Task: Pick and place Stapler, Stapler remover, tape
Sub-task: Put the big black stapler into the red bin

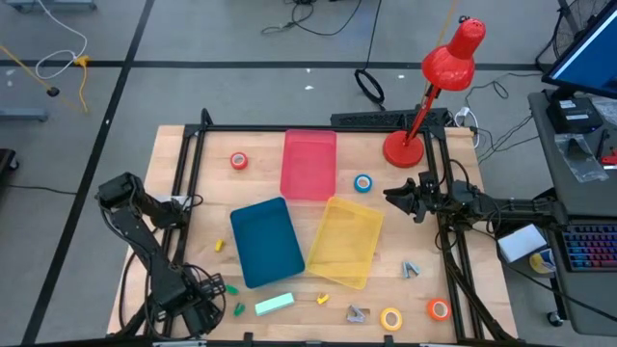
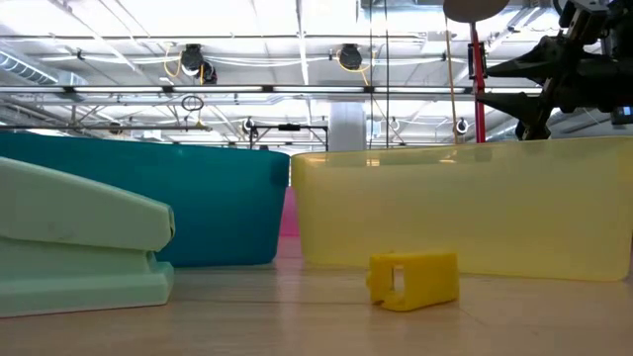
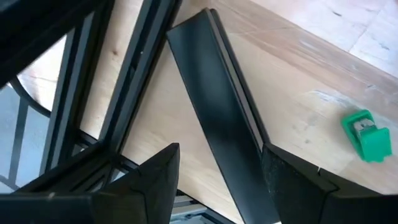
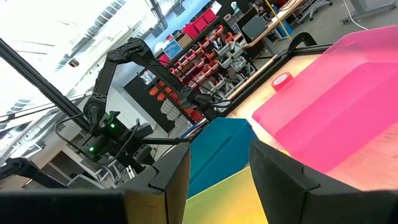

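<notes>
A mint-green stapler [image 1: 275, 305] lies near the table's front edge and fills the left of the low view [image 2: 79, 242]. Two grey stapler removers [image 1: 412, 269] [image 1: 358, 313] lie at the front right. Tape rolls lie flat on the wood: red-orange [image 1: 238, 161], blue [image 1: 362, 183], yellow [image 1: 390, 318], orange [image 1: 439, 309]. My left gripper [image 1: 202, 306] [image 3: 217, 186] points down at the front left corner, open, over a black stapler. My right gripper [image 1: 397, 198] [image 4: 221, 180] hovers level at the right, open, with nothing between its fingers.
Three trays stand mid-table: pink [image 1: 308, 164], teal [image 1: 267, 241], yellow [image 1: 349, 241]. Small green bits [image 1: 231, 289] [image 3: 367, 134] and yellow bits [image 1: 323, 300] [image 2: 413, 279] lie on the wood. A red desk lamp [image 1: 424, 106] stands at the far right. A black frame [image 1: 188, 173] borders the table.
</notes>
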`<state>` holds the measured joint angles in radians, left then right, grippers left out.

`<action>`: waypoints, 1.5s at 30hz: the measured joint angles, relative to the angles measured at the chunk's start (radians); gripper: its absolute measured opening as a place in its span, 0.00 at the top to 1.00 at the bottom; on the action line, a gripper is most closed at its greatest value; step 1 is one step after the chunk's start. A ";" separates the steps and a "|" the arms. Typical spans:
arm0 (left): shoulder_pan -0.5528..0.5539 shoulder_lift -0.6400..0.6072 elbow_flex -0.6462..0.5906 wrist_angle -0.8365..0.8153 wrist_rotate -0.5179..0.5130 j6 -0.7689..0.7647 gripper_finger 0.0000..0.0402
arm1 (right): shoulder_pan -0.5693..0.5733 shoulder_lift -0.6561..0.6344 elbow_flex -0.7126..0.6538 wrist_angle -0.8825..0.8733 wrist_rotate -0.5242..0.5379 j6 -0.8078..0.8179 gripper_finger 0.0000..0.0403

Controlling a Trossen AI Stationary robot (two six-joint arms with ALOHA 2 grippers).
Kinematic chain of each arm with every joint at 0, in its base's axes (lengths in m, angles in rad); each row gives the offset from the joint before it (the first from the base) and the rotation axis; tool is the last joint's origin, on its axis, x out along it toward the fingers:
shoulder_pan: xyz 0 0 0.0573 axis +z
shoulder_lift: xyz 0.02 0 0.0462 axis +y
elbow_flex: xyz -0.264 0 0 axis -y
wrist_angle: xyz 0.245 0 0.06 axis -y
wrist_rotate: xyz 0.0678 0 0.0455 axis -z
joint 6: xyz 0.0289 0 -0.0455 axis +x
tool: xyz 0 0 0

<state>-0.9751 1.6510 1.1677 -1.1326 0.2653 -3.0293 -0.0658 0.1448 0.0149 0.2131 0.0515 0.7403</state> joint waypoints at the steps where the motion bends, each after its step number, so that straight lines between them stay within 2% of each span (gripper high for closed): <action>1: 0.000 0.000 -0.003 0.001 0.000 -0.004 0.44 | 0.000 0.000 0.000 0.000 0.000 0.000 0.61; 21: 0.002 0.000 -0.110 0.057 0.092 -0.044 0.44 | 0.000 0.000 0.000 0.000 0.000 0.000 0.61; 30: 0.010 -0.003 -0.222 0.197 0.125 -0.031 0.44 | 0.000 0.000 0.000 0.000 0.000 0.000 0.61; 45: 0.048 0.000 -0.297 0.207 0.092 0.032 0.44 | 0.000 0.000 0.000 0.000 0.000 0.000 0.61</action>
<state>-0.9268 1.6512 0.8705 -0.9259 0.3573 -2.9978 -0.0655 0.1452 0.0147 0.2131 0.0517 0.7403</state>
